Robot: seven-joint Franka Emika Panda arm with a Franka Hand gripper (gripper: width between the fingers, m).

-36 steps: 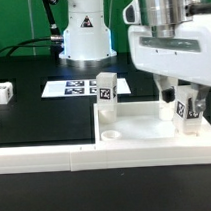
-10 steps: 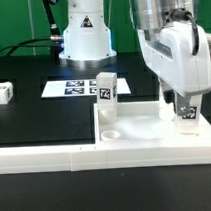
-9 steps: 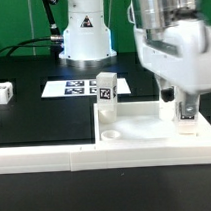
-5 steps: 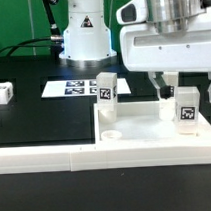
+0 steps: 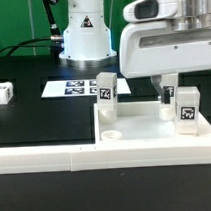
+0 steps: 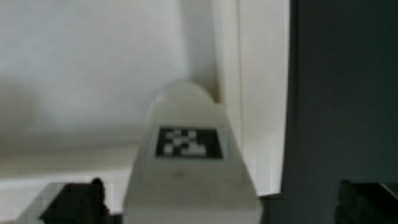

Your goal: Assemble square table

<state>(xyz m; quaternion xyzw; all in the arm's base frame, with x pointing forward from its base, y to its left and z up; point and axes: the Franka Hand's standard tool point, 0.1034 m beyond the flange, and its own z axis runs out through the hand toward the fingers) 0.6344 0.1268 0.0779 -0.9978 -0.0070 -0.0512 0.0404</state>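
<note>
okay, i see my gripper [image 6: 222, 203] fingers [image 6: 80, 198] spread apart, upright leg block [image 5: 187, 109] between them, standing on the square table slab [image 5: 145, 128]

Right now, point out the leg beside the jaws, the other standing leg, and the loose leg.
leg beside the jaws [image 5: 186, 110], exterior view, tagged front face
other standing leg [image 5: 106, 92], exterior view, tagged front face
loose leg [image 5: 3, 94], exterior view, tagged face

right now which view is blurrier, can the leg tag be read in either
wrist view: soft, out of focus, the tag on the white plastic leg block is a smear; exterior view: sharper, tag squares are distinct, blue glow on the white robot base behind.
</note>
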